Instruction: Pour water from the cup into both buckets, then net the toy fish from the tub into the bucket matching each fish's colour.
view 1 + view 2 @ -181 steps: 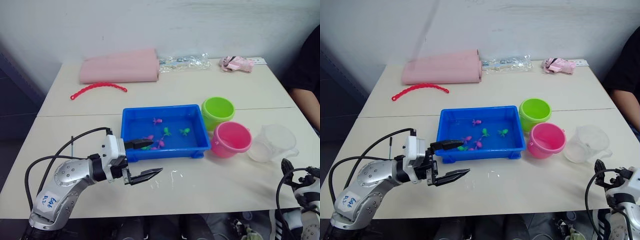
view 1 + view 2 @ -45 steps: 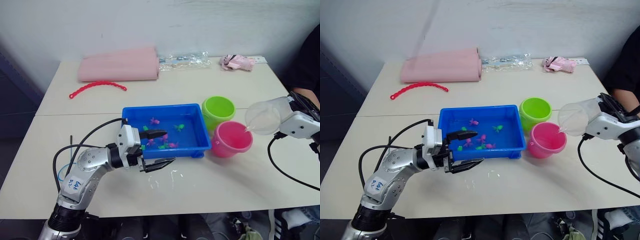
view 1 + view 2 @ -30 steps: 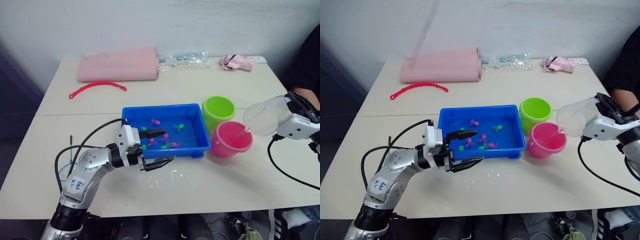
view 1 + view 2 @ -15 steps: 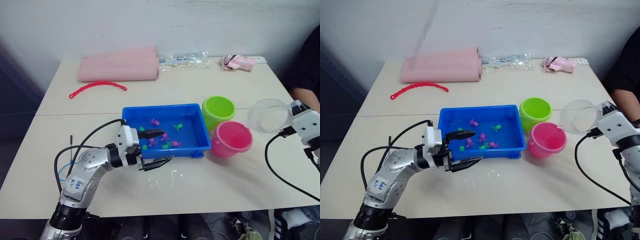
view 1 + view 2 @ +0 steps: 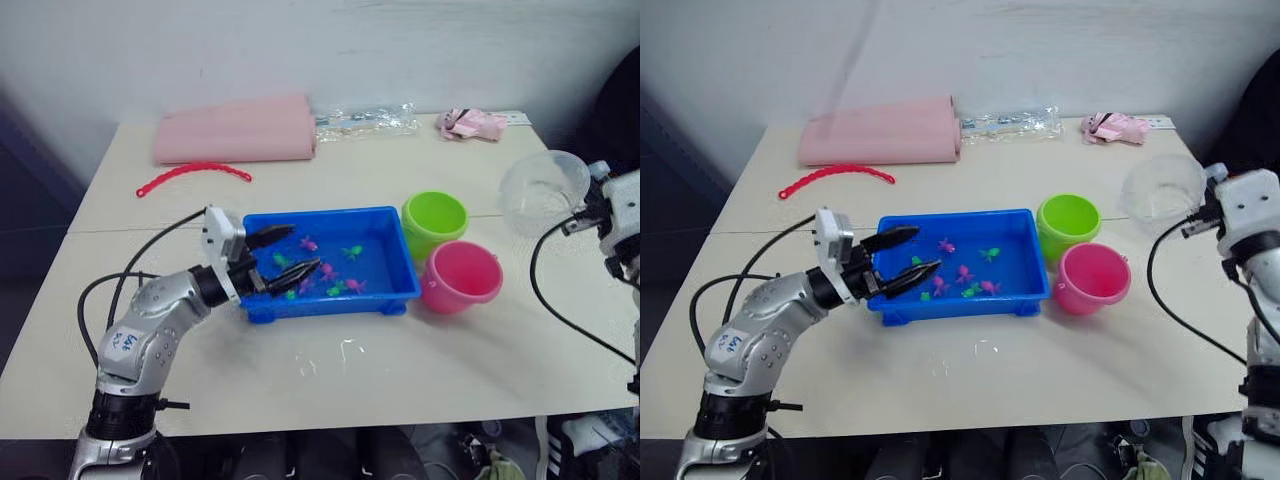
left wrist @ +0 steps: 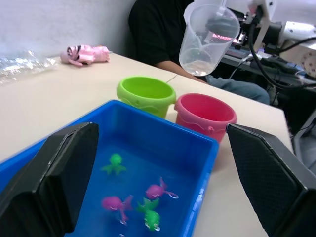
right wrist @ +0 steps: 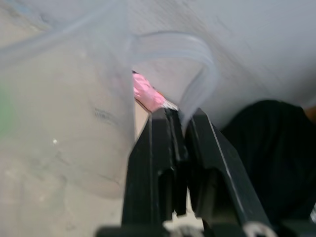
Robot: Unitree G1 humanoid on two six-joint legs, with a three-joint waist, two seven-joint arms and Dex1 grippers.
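My right gripper [image 7: 180, 123] is shut on the handle of the clear cup [image 5: 543, 190]. It holds the cup in the air to the right of the buckets, apart from both. A little water sits in the bottom of the cup [image 6: 207, 39]. The lime green bucket [image 5: 434, 218] and pink bucket [image 5: 461, 277] stand side by side at the right end of the blue tub [image 5: 330, 300]. Several tiny pink and green toy fish [image 5: 352, 252] float in the tub. My left gripper [image 5: 290, 252] is open and empty, just above the tub's left end.
A pink roll [image 5: 235, 130], a red beaded strip [image 5: 193, 173], a clear plastic bag [image 5: 365, 122] and a small pink item [image 5: 470, 123] lie along the table's far side. Water drops [image 5: 345, 350] mark the table before the tub. A person in black [image 6: 158, 29] sits at the right.
My right gripper has lifted the cup up, away from the pink bucket, and tipped it back. My left gripper moved from in front of the tub to over its left end.
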